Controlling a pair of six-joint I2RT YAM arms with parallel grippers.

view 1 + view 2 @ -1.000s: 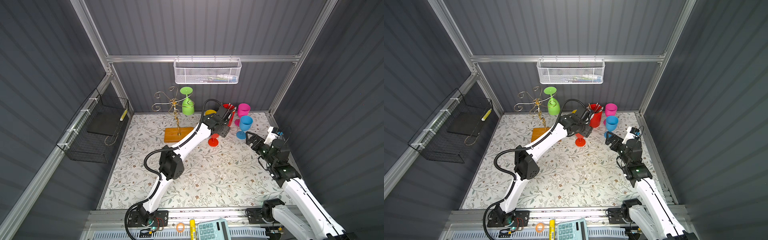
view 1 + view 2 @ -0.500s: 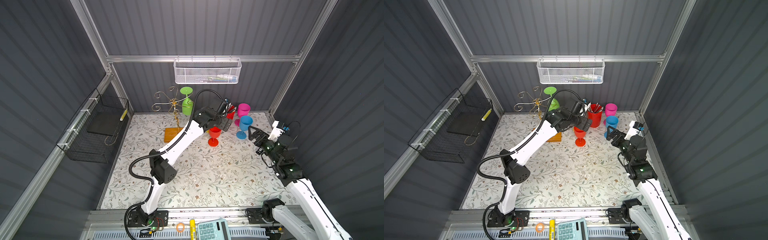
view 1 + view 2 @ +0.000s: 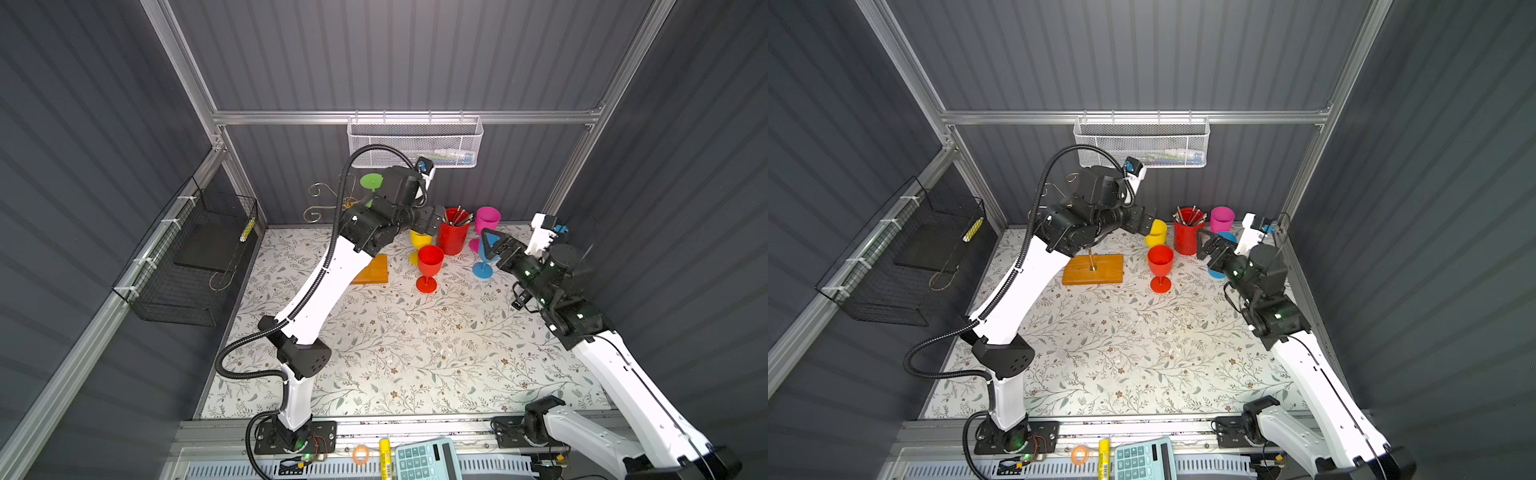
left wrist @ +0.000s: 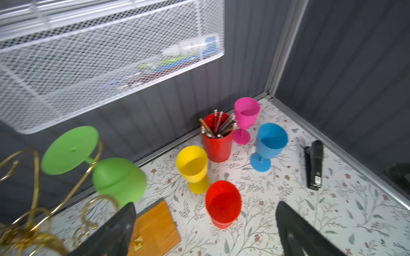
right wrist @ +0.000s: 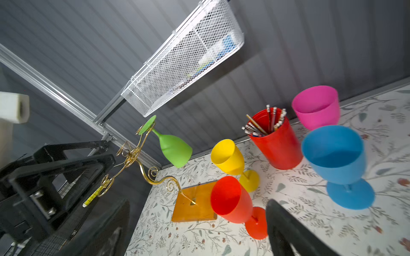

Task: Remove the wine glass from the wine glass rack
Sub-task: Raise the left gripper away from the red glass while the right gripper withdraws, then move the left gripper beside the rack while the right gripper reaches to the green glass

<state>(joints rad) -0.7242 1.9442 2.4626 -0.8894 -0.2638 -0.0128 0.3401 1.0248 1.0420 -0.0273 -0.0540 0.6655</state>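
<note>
The green wine glass (image 4: 117, 179) hangs upside down on the wine glass rack (image 5: 186, 212), not yet taken off. The red glass (image 3: 429, 266) stands on the desk (image 3: 415, 353). The left gripper (image 4: 205, 208) and right gripper (image 5: 197, 204) are released, holding nothing.

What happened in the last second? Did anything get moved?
The left gripper let go of the red wine glass, which stands where it was on the table, and rose back toward the wine glass rack. The right gripper, open, edged toward the back wall. The green wine glass still hangs on the rack.
</note>
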